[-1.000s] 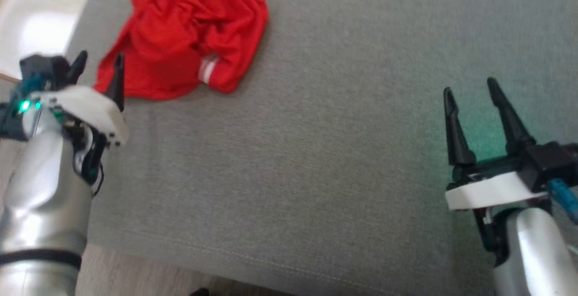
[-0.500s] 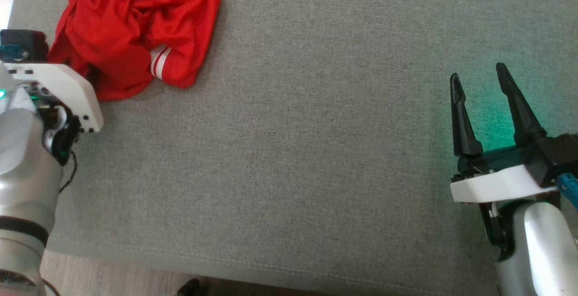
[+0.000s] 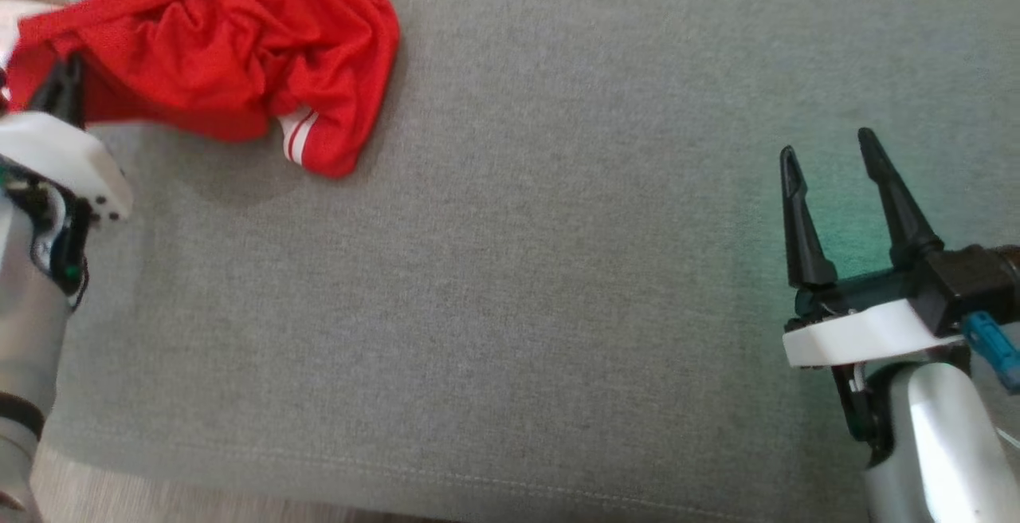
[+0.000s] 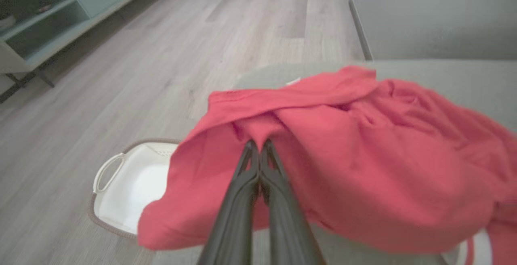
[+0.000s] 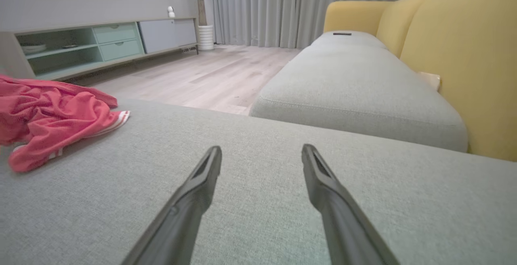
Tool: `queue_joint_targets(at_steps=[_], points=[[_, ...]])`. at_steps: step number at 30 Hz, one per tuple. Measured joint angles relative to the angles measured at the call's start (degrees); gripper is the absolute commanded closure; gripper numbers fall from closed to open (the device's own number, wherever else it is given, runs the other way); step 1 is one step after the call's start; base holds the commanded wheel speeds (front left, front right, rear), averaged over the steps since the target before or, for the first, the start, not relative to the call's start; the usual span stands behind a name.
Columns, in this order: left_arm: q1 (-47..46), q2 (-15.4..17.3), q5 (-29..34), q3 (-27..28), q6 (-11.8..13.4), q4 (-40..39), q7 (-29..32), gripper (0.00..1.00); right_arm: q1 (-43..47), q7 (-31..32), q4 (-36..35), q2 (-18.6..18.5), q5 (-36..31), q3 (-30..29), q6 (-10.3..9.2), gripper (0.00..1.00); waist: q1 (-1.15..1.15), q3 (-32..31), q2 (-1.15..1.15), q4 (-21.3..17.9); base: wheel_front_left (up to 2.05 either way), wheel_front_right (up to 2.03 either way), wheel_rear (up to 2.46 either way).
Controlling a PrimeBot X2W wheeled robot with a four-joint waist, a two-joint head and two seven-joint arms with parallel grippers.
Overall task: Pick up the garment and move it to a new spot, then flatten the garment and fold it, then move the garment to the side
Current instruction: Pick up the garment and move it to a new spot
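We have our left gripper (image 4: 258,146) pinched shut on a fold of the crumpled red mesh garment with white-striped trim (image 3: 215,68). A second ago its two dark fingers stood wide apart just short of the cloth, so the grasp has only now been made. The garment lies at the far left corner of the grey woven sofa cushion (image 3: 558,308). Its near edge is drawn up toward our fingers. In the left wrist view that edge reaches past the cushion's side, in front of a white plastic basket with a brown rim (image 4: 129,184) on the pale wooden floor (image 4: 121,55). Most of the cloth rests on the cushion. Our right gripper (image 3: 827,144) hovers low over the cushion, well apart from the garment, with its jaws spread wide and holding nothing. We judge the pick-up secured, so the carry to a new spot can begin. Flattening and folding are not yet started.
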Motion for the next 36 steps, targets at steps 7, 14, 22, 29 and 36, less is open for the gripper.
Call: queue_joint_targets(at_steps=[7, 14, 22, 29, 36], points=[[0.3, 1.1, 5.4, 7.1, 4.7, -20.2, -0.5, 1.0, 0.3, -1.8, 2.6, 0.6, 1.1, -0.1, 0.0, 0.0, 0.0, -4.9, 0.0, -1.0, 0.0, 0.0, 0.0], [7.8, 0.9, 13.8, 10.5, 5.2, -40.4, -0.9, 1.0, 0.6, -3.2, 4.9, 1.0, 3.2, 0.3, 0.0, 0.0, 0.0, -8.5, 0.0, -2.3, 0.0, 0.0, 0.0], [9.6, -2.0, 18.4, 9.1, 2.5, -48.7, -0.9, 1.0, 0.8, -4.4, 6.5, 1.2, 5.4, 1.6, 0.0, 0.0, 0.0, -10.1, 0.0, -5.0, 0.0, 0.0, 0.0], [8.1, -7.4, 20.4, 2.9, 0.3, -50.3, -0.9, 1.0, -0.2, -5.5, 7.5, 1.2, 7.2, 2.8, 0.0, 0.0, 0.0, -10.4, 0.0, -9.7, 0.0, 0.0, 0.0], [1.2, -14.8, 22.2, -5.0, -1.2, -45.7, -0.9, 1.0, -2.4, -6.1, 8.1, 1.3, 9.1, 4.8, 0.0, 0.0, 0.0, -9.6, 0.0, -16.5, 0.0, 0.0, 0.0]])
